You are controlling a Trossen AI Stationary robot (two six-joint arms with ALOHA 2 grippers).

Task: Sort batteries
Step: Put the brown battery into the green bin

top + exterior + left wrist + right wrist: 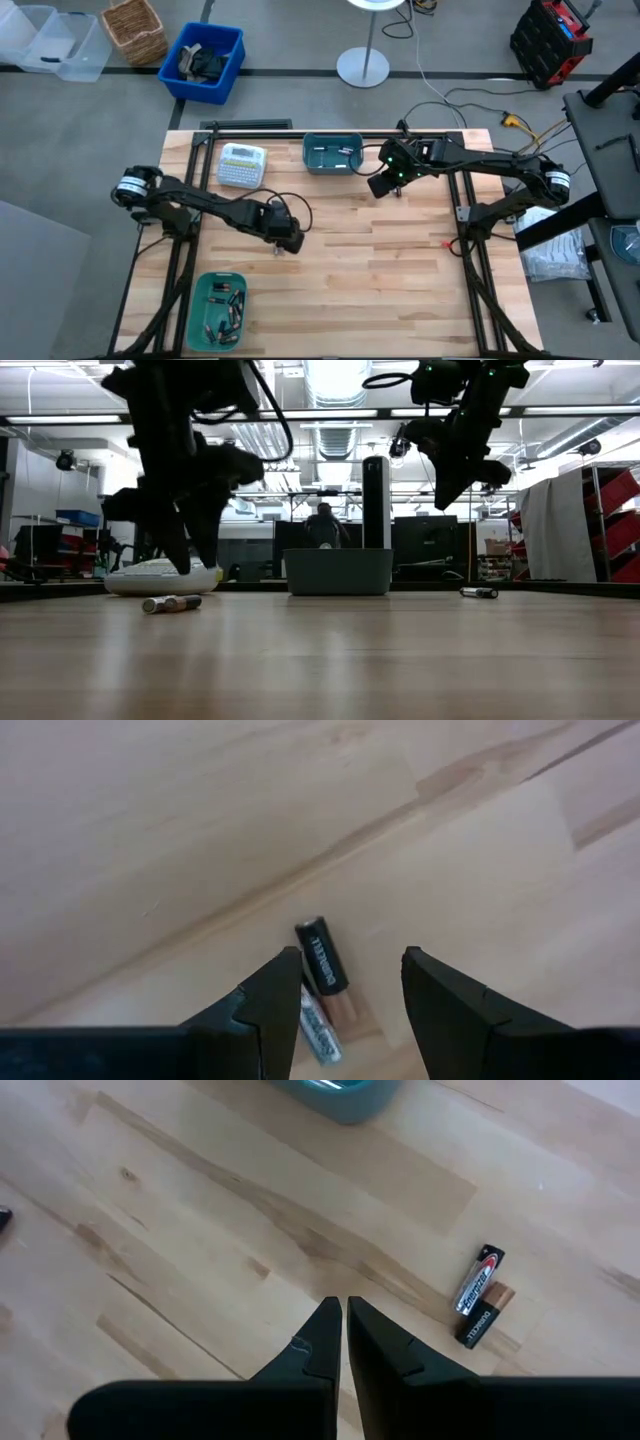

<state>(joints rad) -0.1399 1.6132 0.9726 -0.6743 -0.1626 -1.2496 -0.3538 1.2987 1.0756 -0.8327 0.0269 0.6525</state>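
Two batteries lie side by side on the table, a black-and-copper one [322, 972] and a silvery one [320, 1032]. My left gripper [345, 975] hovers open just above them [170, 603], its fingers to either side, touching nothing. Another pair of batteries [478, 1295] lies near the far teal bin [332, 153]. My right gripper [343, 1315] hangs shut above the table beside that pair [478, 592], with nothing between its fingers. A teal bin [217, 310] at the near left holds several batteries.
A white label-maker [241, 165] lies at the far left of the table, beside the far teal bin [338, 571]. Bare wood stretches across the table's middle and near right. Off the table stand a blue crate [203, 62] and a lamp base [362, 67].
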